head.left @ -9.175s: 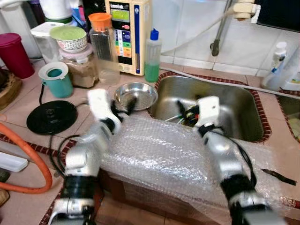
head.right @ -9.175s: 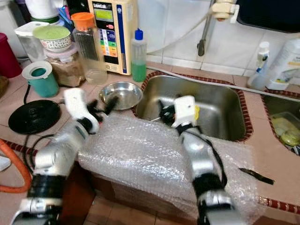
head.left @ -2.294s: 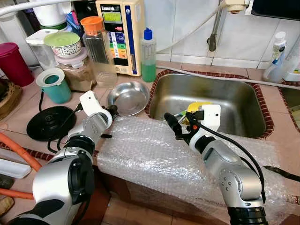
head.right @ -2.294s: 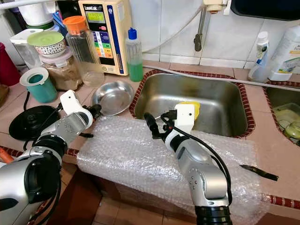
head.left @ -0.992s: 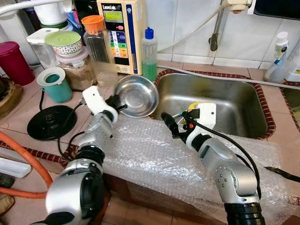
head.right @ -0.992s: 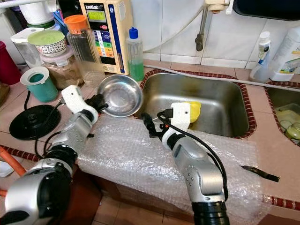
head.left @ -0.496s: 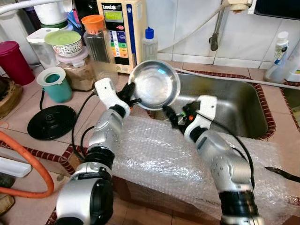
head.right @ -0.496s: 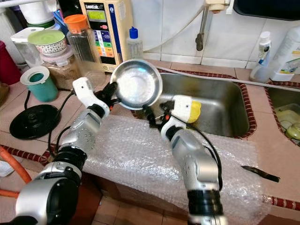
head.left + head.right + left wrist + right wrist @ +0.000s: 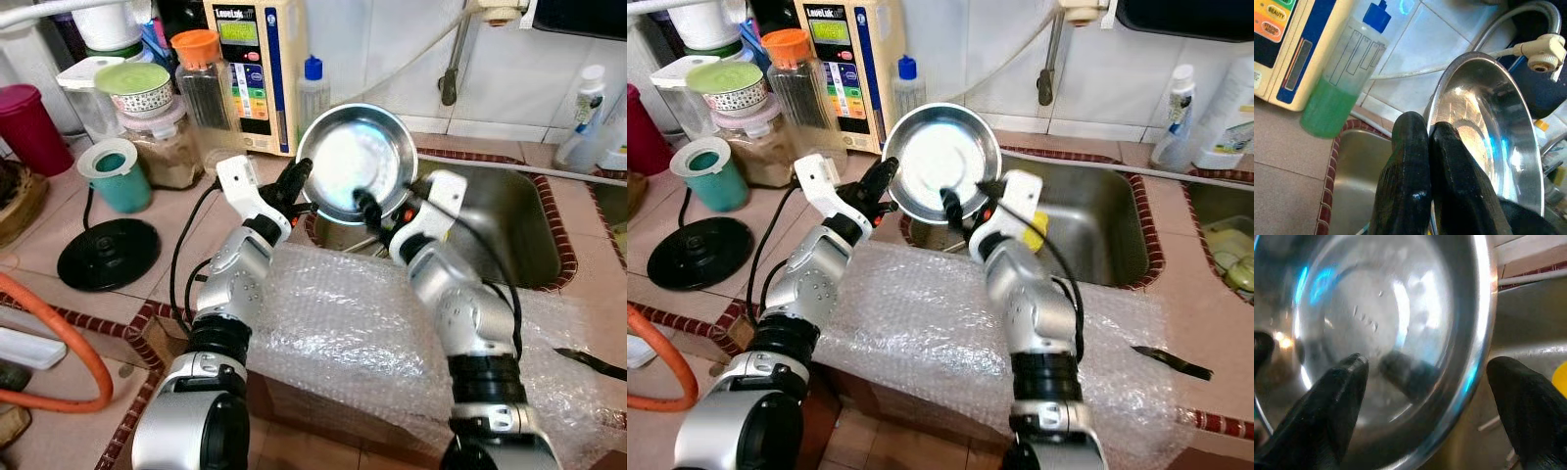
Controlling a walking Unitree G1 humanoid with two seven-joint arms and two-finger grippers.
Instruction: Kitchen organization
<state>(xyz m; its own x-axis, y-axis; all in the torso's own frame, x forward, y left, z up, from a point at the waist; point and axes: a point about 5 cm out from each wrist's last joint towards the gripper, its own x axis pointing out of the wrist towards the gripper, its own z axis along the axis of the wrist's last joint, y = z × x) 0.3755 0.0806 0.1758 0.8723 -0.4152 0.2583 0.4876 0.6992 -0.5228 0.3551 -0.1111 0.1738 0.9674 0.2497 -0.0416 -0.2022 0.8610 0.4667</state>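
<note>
The left gripper (image 9: 299, 176) holds a steel bowl (image 9: 356, 163) by its rim, jaws closed on the edge. The left wrist view shows both black fingers (image 9: 1410, 161) pressed together against the rim. The bowl is lifted off the counter (image 9: 59, 220) and tilted on edge, its hollow facing the camera, above the near left corner of the sink (image 9: 509, 230).

The right gripper (image 9: 965, 201) is at the bowl's lower rim with jaws spread wide. In the right wrist view one finger (image 9: 1334, 401) lies in front of the bowl's inner face and the other stands outside the rim. Whether either finger touches the metal cannot be told.

A sheet of bubble wrap (image 9: 333, 333) covers the counter edge below both arms. A yellow object (image 9: 1036, 225) lies in the sink behind the right wrist. A bottle of green liquid (image 9: 1337, 93) stands by the wall behind the bowl, beside a cream appliance (image 9: 250, 69). A teal cup (image 9: 115, 171) and a black round base (image 9: 108, 253) sit well to the left.
</note>
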